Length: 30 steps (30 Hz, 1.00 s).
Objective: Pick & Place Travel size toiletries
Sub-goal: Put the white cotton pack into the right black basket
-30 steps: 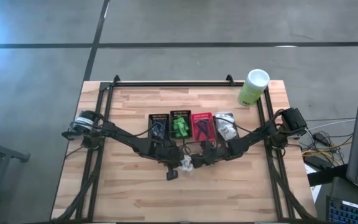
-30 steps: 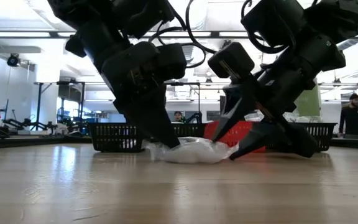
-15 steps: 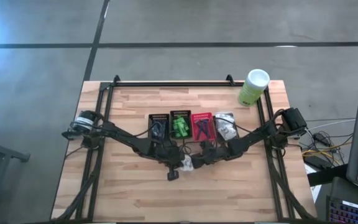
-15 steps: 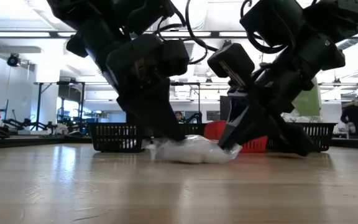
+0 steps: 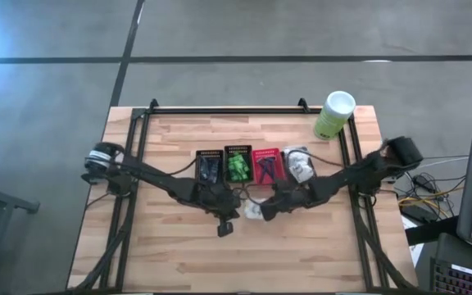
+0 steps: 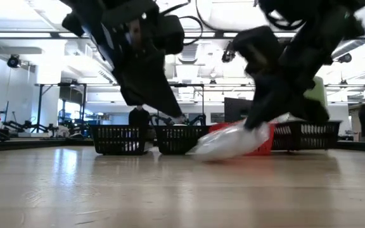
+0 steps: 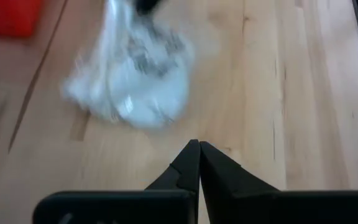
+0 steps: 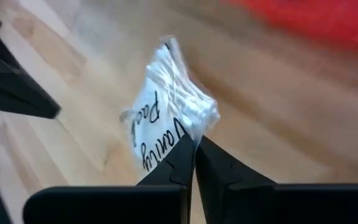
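A white crinkly packet [image 6: 227, 142] with black handwriting [image 8: 166, 93] sits in my shut right gripper [image 8: 194, 140], in front of the row of baskets [image 5: 254, 211]. My left gripper [image 7: 199, 146] is shut on nothing and stands a little to the packet's left, raised off the table [image 6: 170, 111]. Behind them, one black basket [image 5: 210, 166] holds dark sticks. The basket beside it [image 5: 238, 164] holds green bottles. The red basket [image 5: 266, 165] also holds dark sticks. The fourth basket [image 5: 297, 164] holds white packets. My right gripper pinches the packet between its two fingers at one end [image 8: 188, 132], coming from above at a slant from the table's right. The packet hangs tilted below the fingers. Its lower end [image 6: 195, 152] is just above or on the table; I cannot tell which.
A pale-green canister with a white lid [image 5: 333, 115] stands at the table's far right corner. Bare wood lies on the near half of the table [image 5: 220, 262]. A black frame rail [image 5: 228, 109] runs along the far edge.
My right gripper has shut on the packet and drawn it up and toward the table's right. The packet lay flat between both grippers and now hangs tilted. My left gripper has come off the packet and risen.
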{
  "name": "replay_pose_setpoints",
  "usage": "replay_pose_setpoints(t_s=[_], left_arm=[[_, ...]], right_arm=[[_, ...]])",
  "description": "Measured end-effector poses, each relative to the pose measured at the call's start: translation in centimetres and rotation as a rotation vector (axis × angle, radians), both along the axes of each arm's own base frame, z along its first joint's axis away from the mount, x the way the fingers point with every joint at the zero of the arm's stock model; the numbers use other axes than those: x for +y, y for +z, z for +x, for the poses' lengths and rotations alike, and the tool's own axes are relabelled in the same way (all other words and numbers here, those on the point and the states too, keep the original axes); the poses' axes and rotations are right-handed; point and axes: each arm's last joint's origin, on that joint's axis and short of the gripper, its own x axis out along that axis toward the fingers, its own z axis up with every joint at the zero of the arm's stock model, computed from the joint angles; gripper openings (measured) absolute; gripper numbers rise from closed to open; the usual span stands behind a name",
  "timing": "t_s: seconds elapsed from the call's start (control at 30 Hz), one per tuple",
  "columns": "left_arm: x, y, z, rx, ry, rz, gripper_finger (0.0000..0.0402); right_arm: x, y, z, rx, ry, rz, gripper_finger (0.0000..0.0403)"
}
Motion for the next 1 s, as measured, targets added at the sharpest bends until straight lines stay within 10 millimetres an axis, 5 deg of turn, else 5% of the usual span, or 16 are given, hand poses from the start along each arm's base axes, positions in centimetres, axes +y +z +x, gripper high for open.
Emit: replay_pose_setpoints(t_s=[0.33,0.6,1.0], left_arm=[[0.3,2.5,-1.2,-0.037,0.025,0.020,0.0012],[0.4,2.6,-1.2,-0.037,0.042,0.034,0.0012],[0.7,2.6,-1.2,-0.049,0.102,0.088,0.0012]], right_arm=[[-2.4,7.4,-6.4,0.017,-0.060,-0.153,0.0009],[-5.3,9.9,-12.2,0.123,-0.208,-0.270,0.0009],[-5.9,9.8,-12.5,0.207,-0.032,-0.310,0.0008]])
